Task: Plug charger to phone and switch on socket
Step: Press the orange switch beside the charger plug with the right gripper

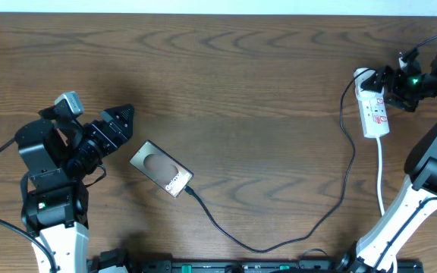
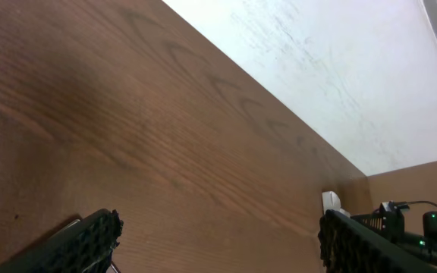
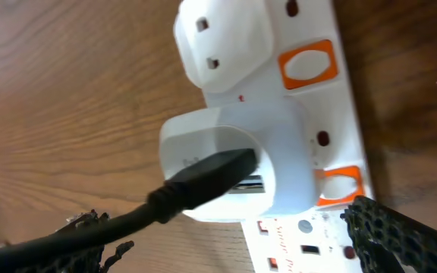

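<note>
The bronze-brown phone lies flat on the table, left of centre. The charger's thin black cable meets the phone's lower right end, loops along the front and climbs to the white socket at the far right. In the right wrist view the cable enters a white adapter seated in the socket, beside orange switches. My right gripper hangs open over the socket's adapter end, straddling it. My left gripper stands open and empty, just left of the phone.
The white wall borders the table's far edge. The socket's white cord runs toward the front past the right arm's base. A black rail lies along the front edge.
</note>
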Controlling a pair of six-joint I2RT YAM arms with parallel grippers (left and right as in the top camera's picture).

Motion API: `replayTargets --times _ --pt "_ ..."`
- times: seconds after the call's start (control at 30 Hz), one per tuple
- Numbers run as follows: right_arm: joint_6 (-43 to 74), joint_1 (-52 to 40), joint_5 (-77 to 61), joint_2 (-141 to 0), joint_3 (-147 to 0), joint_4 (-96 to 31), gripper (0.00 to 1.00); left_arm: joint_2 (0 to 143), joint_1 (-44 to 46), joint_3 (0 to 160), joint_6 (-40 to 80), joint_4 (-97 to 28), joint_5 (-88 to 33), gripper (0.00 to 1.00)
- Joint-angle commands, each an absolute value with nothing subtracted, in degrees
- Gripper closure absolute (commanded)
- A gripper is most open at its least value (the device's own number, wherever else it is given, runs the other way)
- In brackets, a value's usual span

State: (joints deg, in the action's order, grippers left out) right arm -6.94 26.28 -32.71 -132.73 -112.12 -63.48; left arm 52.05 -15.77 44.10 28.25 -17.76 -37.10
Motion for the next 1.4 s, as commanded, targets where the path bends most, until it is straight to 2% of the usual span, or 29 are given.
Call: replayTargets --times 0.0,1.37 --pt "-7.8 25.8 -36.3 -133.4 -113.3 -63.7 0.01 52.1 -16.1 44.9 27.5 -17.7 -36.8 0.14" --pt "-4.5 20.1 -36.3 -133.4 -105.4 -60.0 0.01 52.1 -16.1 44.9 27.5 -17.7 -36.8 0.14"
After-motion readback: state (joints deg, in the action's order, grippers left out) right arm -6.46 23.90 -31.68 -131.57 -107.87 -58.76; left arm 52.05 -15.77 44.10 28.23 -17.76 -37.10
